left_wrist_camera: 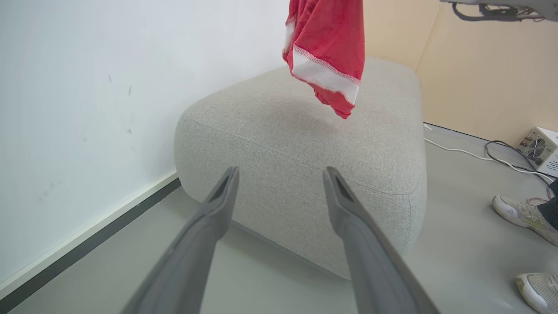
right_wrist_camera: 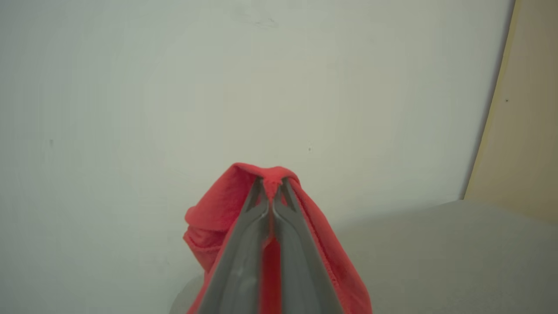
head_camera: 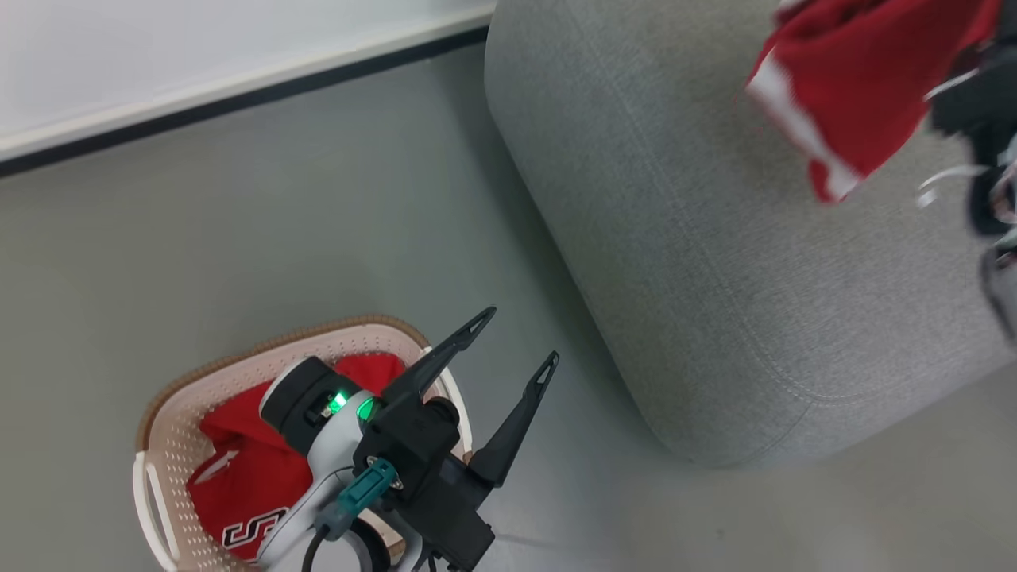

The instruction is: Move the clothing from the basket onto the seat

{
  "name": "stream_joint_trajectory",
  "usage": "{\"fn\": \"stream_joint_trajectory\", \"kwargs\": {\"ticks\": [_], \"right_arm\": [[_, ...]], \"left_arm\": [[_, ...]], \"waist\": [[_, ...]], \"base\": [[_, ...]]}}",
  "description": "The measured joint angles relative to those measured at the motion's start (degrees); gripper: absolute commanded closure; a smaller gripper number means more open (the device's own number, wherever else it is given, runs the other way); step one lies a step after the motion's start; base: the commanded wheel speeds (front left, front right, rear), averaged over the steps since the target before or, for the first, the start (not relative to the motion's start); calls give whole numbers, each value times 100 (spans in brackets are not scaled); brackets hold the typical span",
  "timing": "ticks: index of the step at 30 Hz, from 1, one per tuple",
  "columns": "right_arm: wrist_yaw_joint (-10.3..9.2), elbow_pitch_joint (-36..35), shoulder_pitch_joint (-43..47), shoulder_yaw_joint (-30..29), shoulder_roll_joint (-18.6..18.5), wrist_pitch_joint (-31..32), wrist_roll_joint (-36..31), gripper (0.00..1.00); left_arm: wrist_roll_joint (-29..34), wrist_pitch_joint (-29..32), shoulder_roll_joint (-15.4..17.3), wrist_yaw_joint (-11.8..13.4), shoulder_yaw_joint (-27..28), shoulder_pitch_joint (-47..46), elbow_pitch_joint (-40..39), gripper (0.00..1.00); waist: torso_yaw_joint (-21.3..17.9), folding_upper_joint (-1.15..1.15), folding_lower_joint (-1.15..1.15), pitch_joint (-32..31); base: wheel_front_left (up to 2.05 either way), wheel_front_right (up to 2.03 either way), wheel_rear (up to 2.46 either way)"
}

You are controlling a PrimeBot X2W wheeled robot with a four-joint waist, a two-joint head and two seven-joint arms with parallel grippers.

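A red jersey piece with white trim (head_camera: 854,75) hangs above the grey sofa (head_camera: 715,262), pinched in my right gripper (right_wrist_camera: 272,182), which is shut on the red cloth (right_wrist_camera: 218,213). The same piece (left_wrist_camera: 327,48) dangles over the sofa top (left_wrist_camera: 301,144) in the left wrist view, not touching it. More red clothing with navy-and-white lettering (head_camera: 246,477) lies in the cream basket with a brown rim (head_camera: 171,441) at the lower left. My left gripper (head_camera: 516,342) is open and empty above the basket's right side, its fingers (left_wrist_camera: 222,196) pointing toward the sofa.
A white wall with a dark baseboard (head_camera: 238,87) runs behind the grey floor. To the sofa's right a person's shoes (left_wrist_camera: 521,216) stand on the floor, near cables (left_wrist_camera: 492,157) and a white box with a fan (left_wrist_camera: 542,150).
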Motion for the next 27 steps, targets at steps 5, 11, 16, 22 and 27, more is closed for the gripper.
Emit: {"fn": "stream_joint_trajectory", "kwargs": {"ticks": [5, 11, 16, 22, 27], "right_arm": [[-16, 143, -376, -401, -348, -1, 5, 100], [-21, 447, -530, -561, -547, -1, 52, 100], [-21, 747, -529, -586, -481, -1, 136, 100], [-22, 1298, -417, -634, -240, 0, 281, 100], [-21, 1670, -357, -673, -77, -1, 357, 100]], "left_arm": [[13, 70, 47, -7, 10, -135, -105, 0], [37, 115, 133, -52, 32, -257, -258, 0], [77, 159, 290, -53, 116, -307, -422, 0], [182, 198, 332, -104, 142, -555, -508, 0], [185, 198, 385, -105, 187, -599, -520, 0]], "waist": [[74, 0, 0, 246], [187, 0, 0, 569], [253, 0, 0, 862], [294, 0, 0, 1234], [314, 0, 0, 1396]], "base": [[0, 0, 0], [0, 0, 0], [0, 0, 0], [0, 0, 0], [0, 0, 0]]}}
